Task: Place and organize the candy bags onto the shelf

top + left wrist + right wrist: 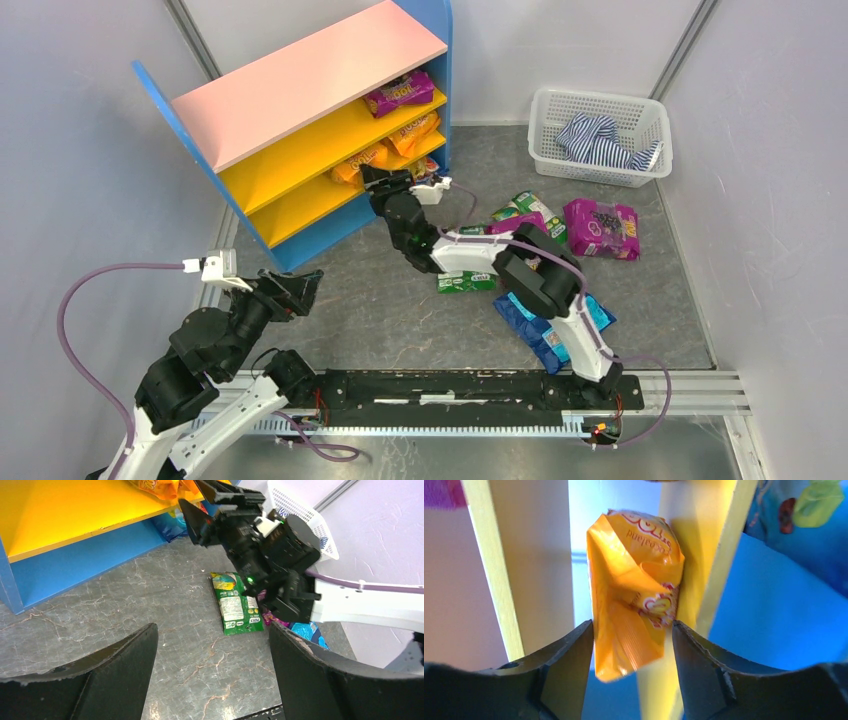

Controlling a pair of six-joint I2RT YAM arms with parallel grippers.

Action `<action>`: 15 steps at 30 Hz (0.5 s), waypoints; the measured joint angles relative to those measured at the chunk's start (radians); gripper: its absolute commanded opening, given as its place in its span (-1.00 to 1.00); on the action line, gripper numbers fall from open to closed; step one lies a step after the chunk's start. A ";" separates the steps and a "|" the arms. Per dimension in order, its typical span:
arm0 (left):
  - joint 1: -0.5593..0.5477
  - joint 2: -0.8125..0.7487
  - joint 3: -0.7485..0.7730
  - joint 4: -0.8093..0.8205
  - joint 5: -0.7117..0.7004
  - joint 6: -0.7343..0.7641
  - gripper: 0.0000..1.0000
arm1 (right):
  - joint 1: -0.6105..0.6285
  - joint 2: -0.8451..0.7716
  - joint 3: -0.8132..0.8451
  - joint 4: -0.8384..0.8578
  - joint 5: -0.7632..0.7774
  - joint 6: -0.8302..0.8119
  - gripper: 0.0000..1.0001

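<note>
The shelf (300, 80) stands at the back left, with a purple candy bag (398, 95) and orange candy bags (413, 130) on its yellow boards. My right gripper (372, 178) reaches into its lower right end. In the right wrist view an orange bag (631, 590) sits between the parted fingers of that gripper (633, 630), against a yellow board (704, 555); it touches the left finger only. A green bag (466, 282) lies flat on the floor. My left gripper (214, 635) hovers open and empty over bare floor, short of that green bag (235, 602).
More bags lie on the floor to the right: green ones (525, 210), two purple ones (600, 227) and blue ones (545, 330) under the right arm. A white mesh basket (548, 150) holding a striped cloth (600, 140) stands at the back right. Walls close in on both sides.
</note>
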 measured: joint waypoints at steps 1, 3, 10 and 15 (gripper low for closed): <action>0.000 0.000 0.000 0.000 0.000 0.000 0.76 | 0.000 -0.031 -0.047 0.001 -0.015 -0.018 0.33; 0.000 0.000 0.000 0.000 0.000 0.000 0.77 | 0.000 -0.109 -0.152 0.006 -0.064 -0.065 0.34; 0.000 0.000 0.000 0.000 -0.002 0.000 0.78 | -0.005 -0.411 -0.425 -0.020 -0.290 -0.351 0.53; 0.000 0.000 0.000 -0.001 -0.002 -0.001 0.78 | -0.041 -0.636 -0.546 -0.214 -0.403 -0.649 0.71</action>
